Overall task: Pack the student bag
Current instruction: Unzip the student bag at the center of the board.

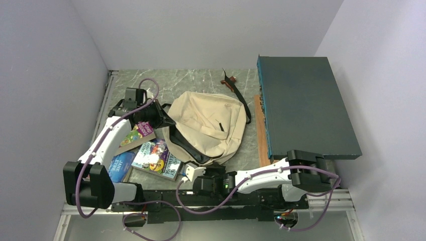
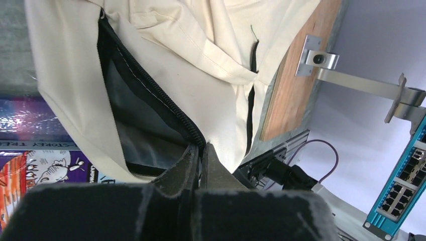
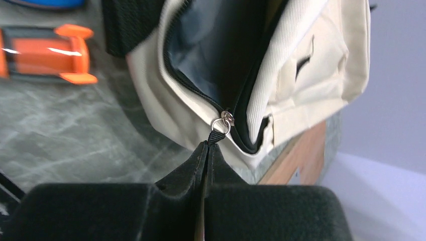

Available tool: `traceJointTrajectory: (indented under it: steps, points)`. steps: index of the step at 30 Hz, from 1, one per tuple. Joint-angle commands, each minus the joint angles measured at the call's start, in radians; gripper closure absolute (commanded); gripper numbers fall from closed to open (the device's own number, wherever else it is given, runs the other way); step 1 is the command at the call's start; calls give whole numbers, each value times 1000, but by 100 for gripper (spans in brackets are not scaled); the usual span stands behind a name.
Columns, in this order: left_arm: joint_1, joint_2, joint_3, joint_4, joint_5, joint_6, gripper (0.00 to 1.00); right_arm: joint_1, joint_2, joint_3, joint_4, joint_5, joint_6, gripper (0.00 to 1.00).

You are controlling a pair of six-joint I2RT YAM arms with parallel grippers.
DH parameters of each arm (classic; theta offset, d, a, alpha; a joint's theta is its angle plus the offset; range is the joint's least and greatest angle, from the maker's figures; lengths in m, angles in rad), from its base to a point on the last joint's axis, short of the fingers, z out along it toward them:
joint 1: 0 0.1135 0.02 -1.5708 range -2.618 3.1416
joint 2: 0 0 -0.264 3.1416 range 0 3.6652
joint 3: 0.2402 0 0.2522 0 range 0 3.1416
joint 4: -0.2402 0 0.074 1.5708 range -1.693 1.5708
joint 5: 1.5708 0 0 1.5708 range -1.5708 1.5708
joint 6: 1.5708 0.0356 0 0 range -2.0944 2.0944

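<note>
My top view looks down from above and behind the arm bases (image 1: 103, 186), far enough back to take in the whole grey marbled table (image 1: 201, 80). Each wrist view sits very close in: the left looks along the left hand (image 2: 199, 150) into the open zip mouth of the soft cream canvas backpack (image 2: 166, 45), and the right looks along the right hand (image 3: 207, 146) at its small black zip pull tab (image 3: 215, 135). All three share that opening.
</note>
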Motion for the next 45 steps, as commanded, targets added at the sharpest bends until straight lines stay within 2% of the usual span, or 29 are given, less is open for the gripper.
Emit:
traceJointTrajectory:
  steps: [1, 4, 9, 11, 14, 17, 18, 19, 23, 28, 32, 35, 39, 40, 45]
  points:
    - [47, -50, 40, 60, 4, 51, 100, 10, -50, 3, -220, 151, 212, 100]
    - [59, -73, 22, 56, 17, 58, 100, 9, -80, 7, -244, 165, 268, 100]
    - [59, -139, -90, 56, 117, 35, 99, 4, -203, -50, 1, 25, 169, 100]
    - [58, -182, -149, 63, 139, 17, 81, -18, -238, -62, 83, -46, 100, 100]
    - [56, -269, -232, 76, 146, -26, 43, -52, -274, -72, 149, -109, 68, 100]
    - [18, -367, -325, 114, 159, -102, 11, -81, -297, -84, 187, -155, 52, 100]
    - [-6, -394, -350, 137, 154, -134, 3, -88, -299, -86, 191, -167, 48, 100]
    - [-41, -419, -371, 156, 146, -164, 0, -90, -297, -84, 191, -175, 46, 100]
    - [-196, -458, -401, 245, 97, -285, 0, -93, -278, -76, 178, -187, 54, 100]
    - [-369, -434, -372, 278, 3, -361, 0, -92, -284, -83, 167, -192, 64, 100]
    - [-459, -406, -373, 282, -72, -430, 0, -92, -301, -89, 162, -188, 66, 100]
    - [-499, -358, -382, 305, -78, -488, 0, -91, -316, -97, 165, -184, 62, 100]
    - [-511, -270, -359, 324, -110, -481, 15, -92, -325, -100, 162, -180, 53, 100]
    - [-511, -249, -350, 333, -116, -472, 24, -92, -324, -100, 157, -179, 52, 100]
    - [-511, -190, -272, 273, -222, -386, 50, -92, -328, -101, 134, -179, 41, 100]
